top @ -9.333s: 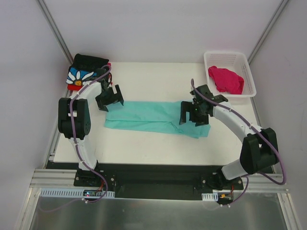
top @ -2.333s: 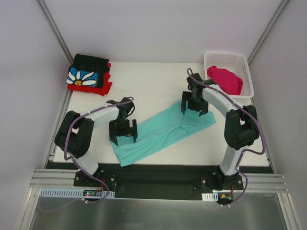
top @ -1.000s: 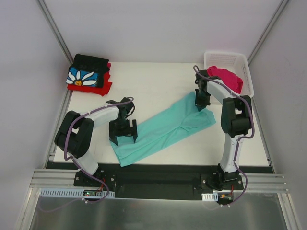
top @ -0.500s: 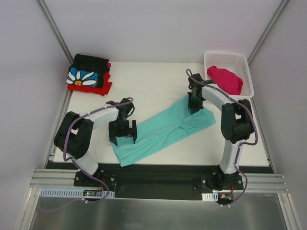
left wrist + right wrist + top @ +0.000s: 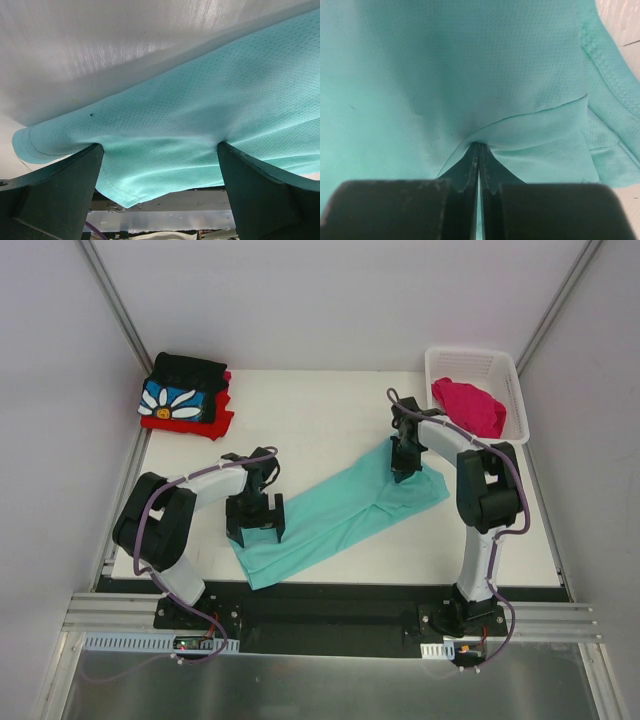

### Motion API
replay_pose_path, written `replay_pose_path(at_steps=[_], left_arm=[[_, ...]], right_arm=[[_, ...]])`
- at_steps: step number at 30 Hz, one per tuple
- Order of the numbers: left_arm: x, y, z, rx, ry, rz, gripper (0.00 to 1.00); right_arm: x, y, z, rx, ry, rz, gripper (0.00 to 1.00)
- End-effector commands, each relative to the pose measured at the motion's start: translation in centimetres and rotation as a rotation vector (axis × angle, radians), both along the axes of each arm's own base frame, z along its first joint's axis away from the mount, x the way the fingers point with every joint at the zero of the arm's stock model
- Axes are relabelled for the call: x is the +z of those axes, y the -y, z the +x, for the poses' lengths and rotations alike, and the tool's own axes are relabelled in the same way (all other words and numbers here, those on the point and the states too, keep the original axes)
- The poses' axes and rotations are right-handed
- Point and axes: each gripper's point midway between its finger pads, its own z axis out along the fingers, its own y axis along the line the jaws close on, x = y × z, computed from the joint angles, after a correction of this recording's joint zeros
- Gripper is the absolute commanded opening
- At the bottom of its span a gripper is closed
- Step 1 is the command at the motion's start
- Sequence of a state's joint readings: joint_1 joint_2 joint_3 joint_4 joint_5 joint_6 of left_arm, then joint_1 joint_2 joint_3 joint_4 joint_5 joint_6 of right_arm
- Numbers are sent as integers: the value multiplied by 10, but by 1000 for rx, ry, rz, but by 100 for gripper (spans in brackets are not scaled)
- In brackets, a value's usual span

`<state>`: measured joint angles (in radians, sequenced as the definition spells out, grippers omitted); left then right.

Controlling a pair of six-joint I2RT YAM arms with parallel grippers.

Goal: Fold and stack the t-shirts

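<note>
The mint-teal t-shirt (image 5: 340, 512), folded into a long strip, lies diagonally across the white table. My left gripper (image 5: 255, 532) stands open over the strip's near-left end, its fingers (image 5: 60, 180) pressing down on the cloth (image 5: 200, 110) on either side. My right gripper (image 5: 400, 470) is at the strip's far-right end and is shut, with a pucker of the teal cloth (image 5: 470, 65) pinched at its tips (image 5: 478, 146). A black daisy t-shirt (image 5: 180, 398) lies folded on a red t-shirt (image 5: 195, 424) at the far left corner. The magenta-pink t-shirt (image 5: 470, 406) lies crumpled in the basket.
A white lattice basket (image 5: 520, 390) stands at the table's far right corner. The teal strip's lower corner pokes just over the table's near edge, with the black base rail (image 5: 320, 615) beyond it.
My right gripper has shifted a little to the left along the teal shirt's far end and has closed. The left gripper has stayed open on the near end.
</note>
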<state>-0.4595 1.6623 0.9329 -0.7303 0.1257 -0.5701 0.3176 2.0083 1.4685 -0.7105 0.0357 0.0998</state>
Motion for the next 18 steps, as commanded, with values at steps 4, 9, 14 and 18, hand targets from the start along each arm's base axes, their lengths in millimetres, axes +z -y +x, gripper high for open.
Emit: replay_pose_path(at_steps=[4,9,14,18], left_arm=[[-27,0,-23,7,-57,4,99],[-29,7,-34,-12,-79,4,99],[-27,29,-41,-54,-89,-10,99],[-26,58,-43,-107,-97,-34,99]], right_arm=[[-1,-6,25,7,-1,54,1],[2,-17,49,27,-9,72,1],[-2,-36,55,85,-32,82,1],[4,-60,61,147,-31,84,1]])
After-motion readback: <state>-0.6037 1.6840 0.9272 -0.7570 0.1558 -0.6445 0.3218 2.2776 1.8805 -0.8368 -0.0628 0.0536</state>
